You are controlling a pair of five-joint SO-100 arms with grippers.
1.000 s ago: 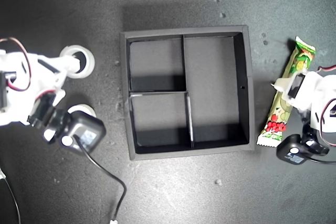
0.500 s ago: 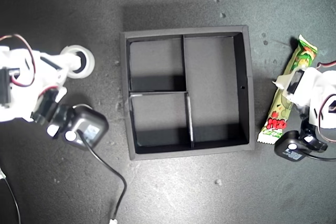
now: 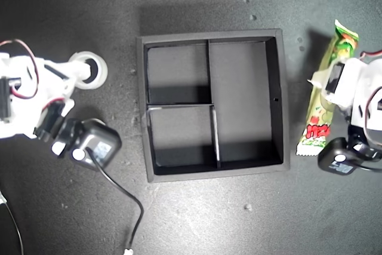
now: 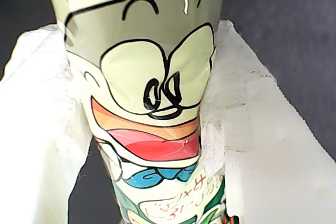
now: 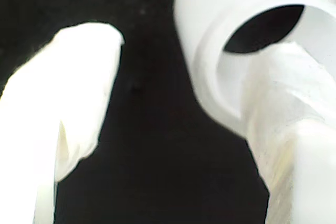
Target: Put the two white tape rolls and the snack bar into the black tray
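Note:
The snack bar (image 3: 318,126) lies at the exterior view's right, just outside the black tray (image 3: 284,100). My first gripper (image 3: 332,85) is shut on it, and in the first wrist view the white fingers (image 4: 247,129) press both sides of the wrapper (image 4: 152,77). At the exterior view's left sits a white tape roll (image 3: 100,73). My second gripper (image 3: 81,71) is open there. One of its fingers (image 5: 294,129) is inside the roll's (image 5: 210,35) hole and the other stands apart outside it. The other tape roll is hidden. All tray compartments are bare.
A black cable (image 3: 122,198) trails from the second arm's camera module (image 3: 95,146) toward the exterior view's bottom. Small crumbs (image 3: 248,207) dot the dark tabletop around the tray.
The snack bar has swung more upright and shifted toward the exterior view's top with my first gripper on it. The second arm's camera module moved over the spot where a second roll showed.

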